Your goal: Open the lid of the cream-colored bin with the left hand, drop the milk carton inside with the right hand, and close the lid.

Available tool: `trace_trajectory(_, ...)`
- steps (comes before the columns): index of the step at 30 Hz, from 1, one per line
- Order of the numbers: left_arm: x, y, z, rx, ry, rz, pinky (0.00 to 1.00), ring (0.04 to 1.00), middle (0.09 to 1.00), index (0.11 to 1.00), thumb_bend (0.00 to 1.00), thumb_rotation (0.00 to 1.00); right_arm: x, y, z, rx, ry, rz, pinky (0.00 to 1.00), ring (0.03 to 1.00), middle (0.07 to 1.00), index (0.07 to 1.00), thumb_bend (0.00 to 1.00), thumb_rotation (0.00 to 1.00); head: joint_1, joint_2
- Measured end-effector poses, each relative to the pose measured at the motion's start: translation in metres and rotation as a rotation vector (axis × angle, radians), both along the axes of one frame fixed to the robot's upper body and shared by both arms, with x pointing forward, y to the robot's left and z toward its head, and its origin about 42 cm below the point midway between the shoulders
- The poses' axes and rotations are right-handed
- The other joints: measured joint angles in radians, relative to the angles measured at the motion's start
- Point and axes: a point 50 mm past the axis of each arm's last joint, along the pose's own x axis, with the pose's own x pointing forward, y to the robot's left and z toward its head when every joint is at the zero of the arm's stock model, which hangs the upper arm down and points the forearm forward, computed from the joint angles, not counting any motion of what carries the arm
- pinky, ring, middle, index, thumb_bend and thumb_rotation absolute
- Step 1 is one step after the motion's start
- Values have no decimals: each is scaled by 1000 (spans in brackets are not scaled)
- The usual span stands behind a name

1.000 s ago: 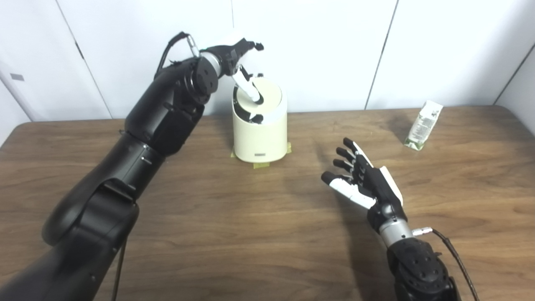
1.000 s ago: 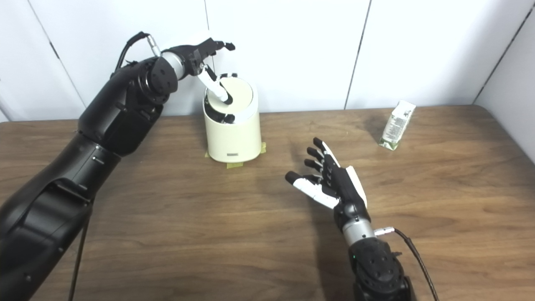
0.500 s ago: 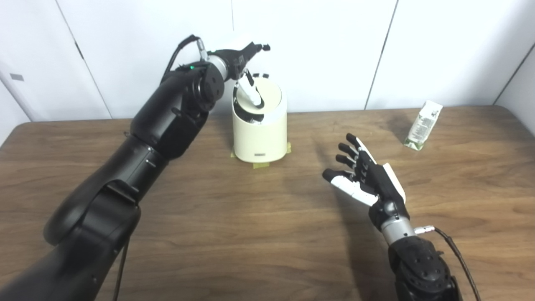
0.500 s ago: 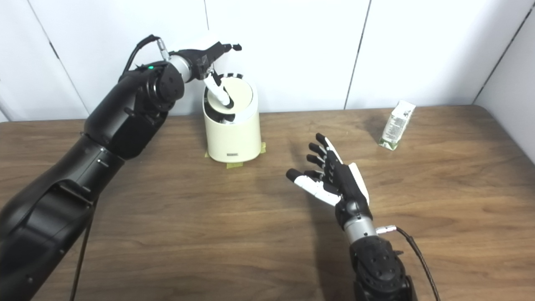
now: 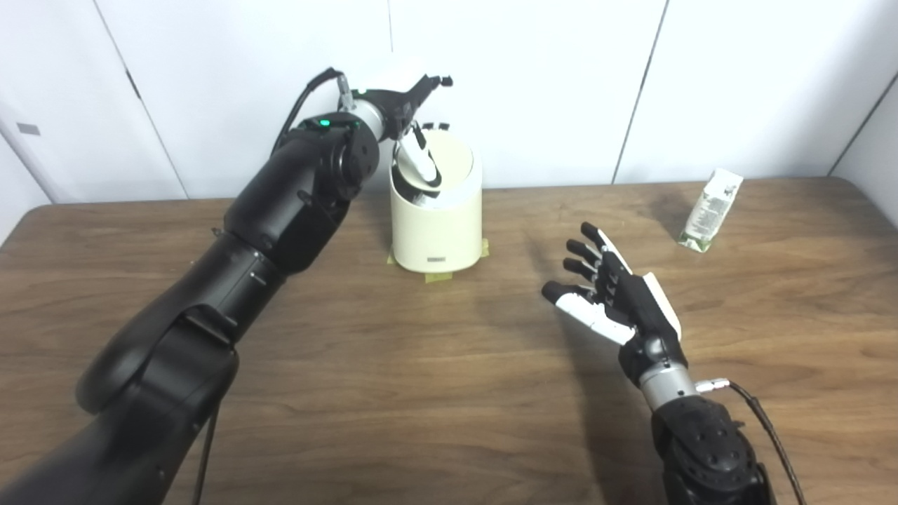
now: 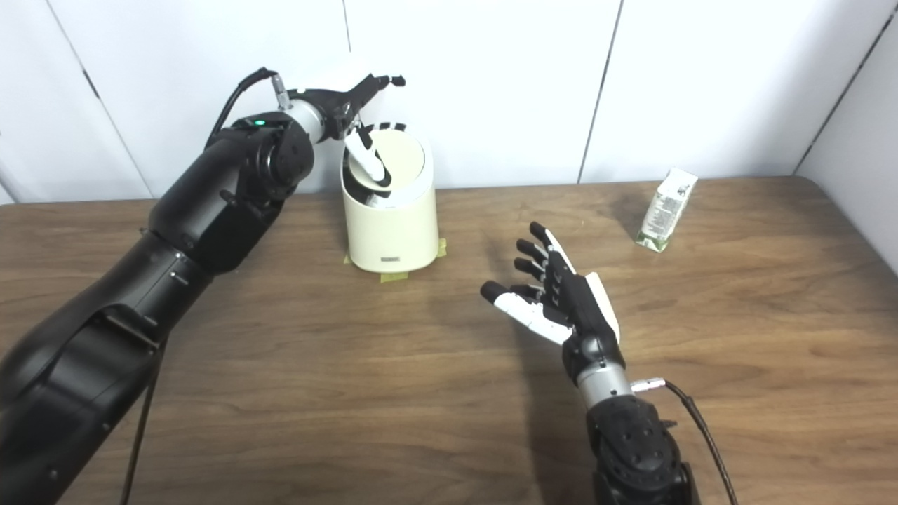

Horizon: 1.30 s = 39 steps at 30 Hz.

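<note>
Thumb of your left hand [image 5: 403,105] presses the bin [image 5: 436,217] lid [image 5: 449,163], tilting it, fingers spread. Right hand [image 5: 617,298] hovers wide open mid-surface; milk carton [image 5: 710,210] stands near the far right corner.

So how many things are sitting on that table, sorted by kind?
Bins: 1, the cream-colored bin, with a swing lid
Cartons: 1, the milk carton
Total: 2 things on the table
</note>
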Motion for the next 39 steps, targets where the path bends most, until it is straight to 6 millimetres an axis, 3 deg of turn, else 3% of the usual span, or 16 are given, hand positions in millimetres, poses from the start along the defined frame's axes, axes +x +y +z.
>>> trace_trajectory(8,-2,1,-3,55,-38,-16,856,937,954,924,942,23,0,1,0,-2,0,1,716,864,896,952,697,447,-6,3)
trace_trajectory(24,-7,-3,-2,76,-46,-23,846,920,951,931,953,3,0,1,1,12,-5,-8,719,871,899,952,693,417,-12,8)
trace_trajectory(27,-6,-3,1,6,22,18,787,915,960,939,929,0,0,1,1,14,-5,-8,726,874,901,954,682,413,-14,8)
trace_trajectory(28,-6,-2,3,-21,53,28,727,882,951,943,918,0,0,1,1,14,-5,-9,728,874,901,954,678,409,-12,8)
trace_trajectory(33,-9,3,23,-152,150,58,715,868,917,929,937,10,0,0,1,21,-5,-12,731,876,902,952,675,403,-11,8)
trace_trajectory(39,-22,20,80,-374,101,19,747,842,881,883,901,0,0,0,1,19,-6,-14,723,869,897,950,669,401,-8,3)
